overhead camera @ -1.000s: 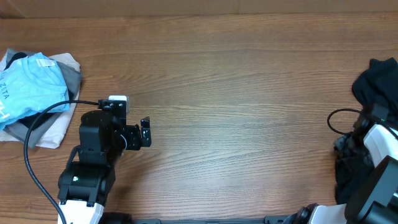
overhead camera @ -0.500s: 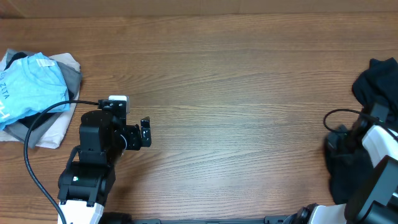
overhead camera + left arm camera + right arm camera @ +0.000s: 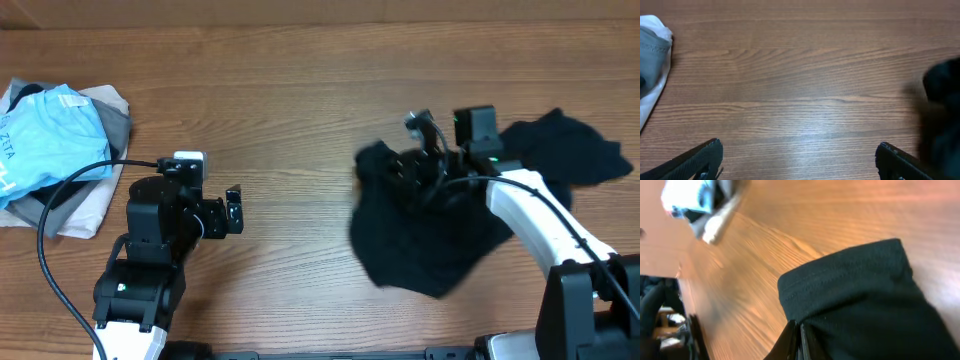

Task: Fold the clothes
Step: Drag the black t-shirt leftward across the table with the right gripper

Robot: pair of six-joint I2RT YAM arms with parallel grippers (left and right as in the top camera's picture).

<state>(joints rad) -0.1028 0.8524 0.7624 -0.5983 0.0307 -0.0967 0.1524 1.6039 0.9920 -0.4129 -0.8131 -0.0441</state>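
A black garment (image 3: 430,240) lies bunched across the right half of the table, stretching from the middle to the far right. My right gripper (image 3: 412,172) is shut on a fold of it; the right wrist view shows the fingers (image 3: 799,335) pinched on the dark cloth (image 3: 860,300) above the wood. My left gripper (image 3: 233,210) is open and empty at the left front, its fingertips wide apart over bare wood (image 3: 799,160). The black garment shows blurred at the right edge of the left wrist view (image 3: 942,100).
A pile of clothes, light blue (image 3: 45,140) on grey and white (image 3: 85,205), sits at the far left edge. A corner of it shows in the left wrist view (image 3: 652,55). A black cable (image 3: 50,225) runs by the left arm.
My right arm has swung from the far right edge toward the table's middle, dragging the black garment with it and spreading it out. The left arm has not moved.
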